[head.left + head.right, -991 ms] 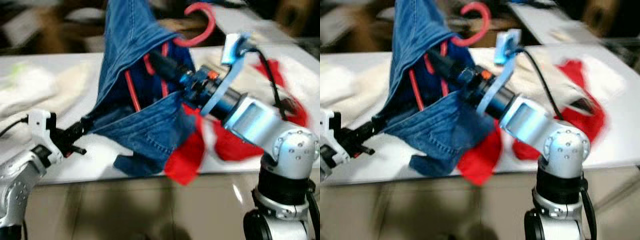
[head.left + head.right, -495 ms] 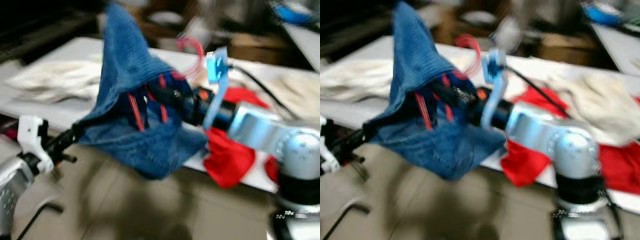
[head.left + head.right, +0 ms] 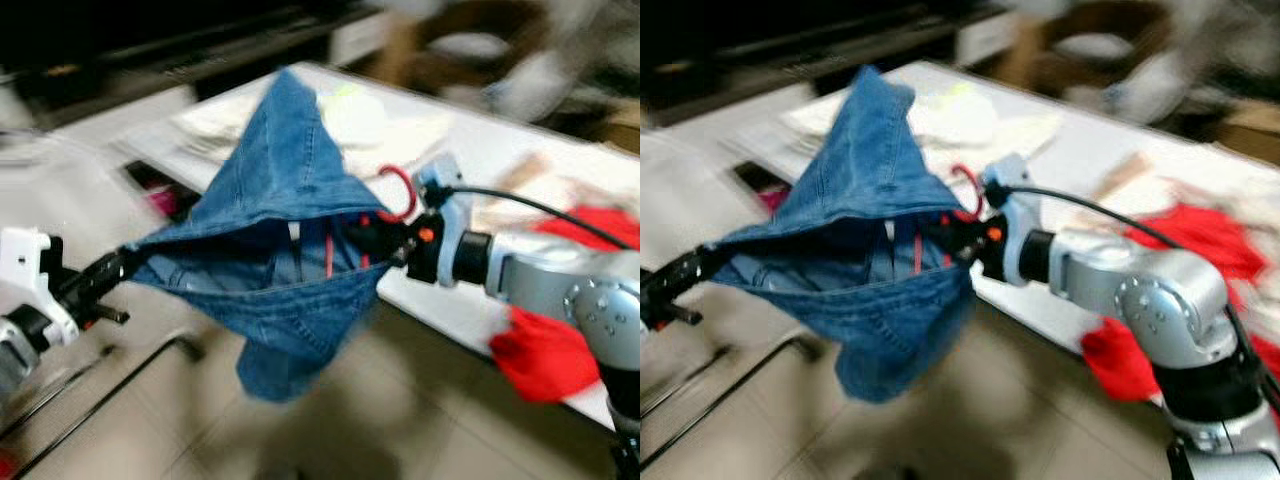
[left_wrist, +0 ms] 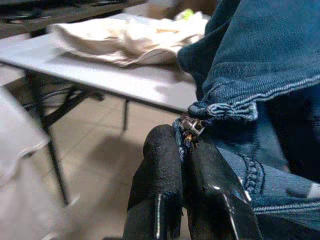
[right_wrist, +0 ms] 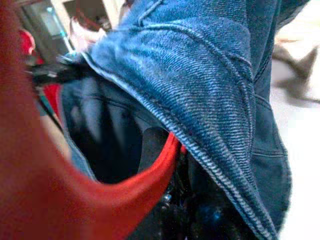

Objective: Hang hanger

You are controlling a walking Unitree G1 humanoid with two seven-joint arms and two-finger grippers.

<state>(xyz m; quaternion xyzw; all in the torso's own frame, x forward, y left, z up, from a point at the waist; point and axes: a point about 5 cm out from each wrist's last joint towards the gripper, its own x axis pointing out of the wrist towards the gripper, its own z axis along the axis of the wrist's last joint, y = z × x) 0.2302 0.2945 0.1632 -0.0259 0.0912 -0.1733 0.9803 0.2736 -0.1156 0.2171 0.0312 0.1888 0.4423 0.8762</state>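
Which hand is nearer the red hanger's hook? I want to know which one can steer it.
The right hand: it grips the red hanger just below its hook, inside the jeans. The left hand pinches the jeans' far corner.

Red plastic hanger [image 3: 392,194] inside blue denim jeans [image 3: 278,255]
Hook poking out above, jeans stretched taut in mid-air.

Right wrist view: blue denim garment [image 5: 210,90], seamed and hemmed, draped close over the lens. Red hanger [image 5: 60,200] curving beneath the hem. One dark finger [image 5: 152,147] visible inside the fold. Background blurred, pale.
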